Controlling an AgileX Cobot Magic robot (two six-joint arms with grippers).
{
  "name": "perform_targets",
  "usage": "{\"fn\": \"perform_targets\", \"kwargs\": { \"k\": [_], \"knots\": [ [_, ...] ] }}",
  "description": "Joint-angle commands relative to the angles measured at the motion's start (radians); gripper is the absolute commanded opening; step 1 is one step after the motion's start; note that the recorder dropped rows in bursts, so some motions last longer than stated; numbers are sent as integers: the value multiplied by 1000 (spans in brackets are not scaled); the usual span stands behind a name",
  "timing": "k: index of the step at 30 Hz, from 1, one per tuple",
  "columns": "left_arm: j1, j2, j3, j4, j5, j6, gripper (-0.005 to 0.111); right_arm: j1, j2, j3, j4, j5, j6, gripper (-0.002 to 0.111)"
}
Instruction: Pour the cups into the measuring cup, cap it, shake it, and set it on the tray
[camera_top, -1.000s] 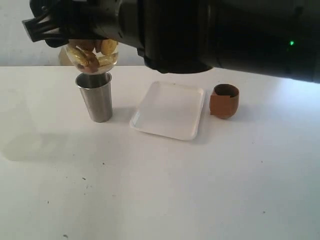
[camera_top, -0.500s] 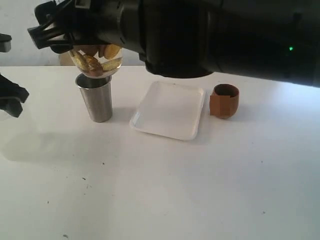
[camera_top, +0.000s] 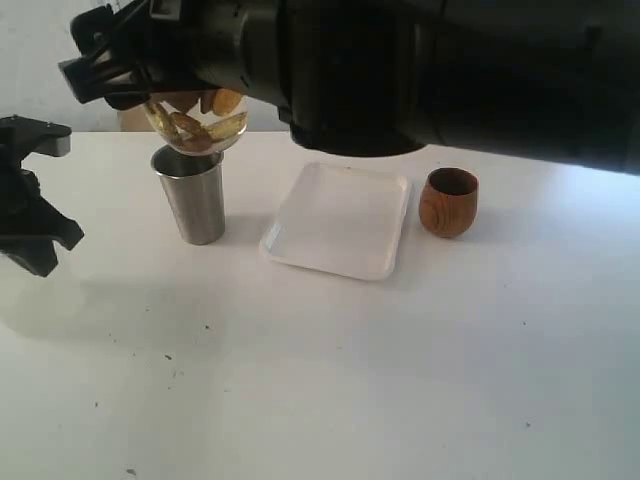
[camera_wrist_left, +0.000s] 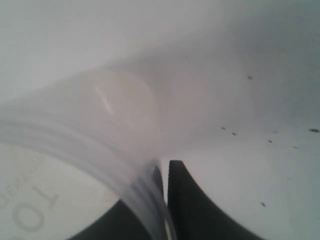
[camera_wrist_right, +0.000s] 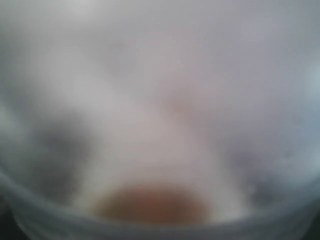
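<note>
Above steel tumbler, right gripper clamps clear, nugget-filled measuring cup; left gripper pinches frosted cup.

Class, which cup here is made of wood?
The round-bellied brown cup right of the white tray; the tumbler left of it is steel, the raised cup clear.

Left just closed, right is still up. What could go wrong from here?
1. The right jaws hold the filled measuring cup well above the steel tumbler; dipping too low may tip that tumbler.
2. The left jaws pinch only the thin wall of the frosted cup, so it may slip or flex out.
</note>
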Motion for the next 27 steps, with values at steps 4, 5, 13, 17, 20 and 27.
{"fn": "perform_targets", "kwargs": {
  "k": [4,5,13,17,20,27],
  "knots": [
    [-205,-71,-4,-113,184,59,0,-24,-47,-5,-28,-104,-80,0],
    [-239,-71,-4,-111,193,59,0,-30,-54,-5,-28,-106,-80,0],
    [-481,-71,-2,-80,91,25,10,-54,-113,-5,-28,-115,-82,0],
    [-489,-71,-2,-7,70,-17,49,-54,-116,-5,-28,-113,-82,0],
    [-489,-80,-4,37,100,-56,81,-54,-116,-5,-28,-113,-82,0],
    [-489,-205,-4,-152,0,103,97,-54,-116,-5,-28,-131,-105,0]
  ]
}}
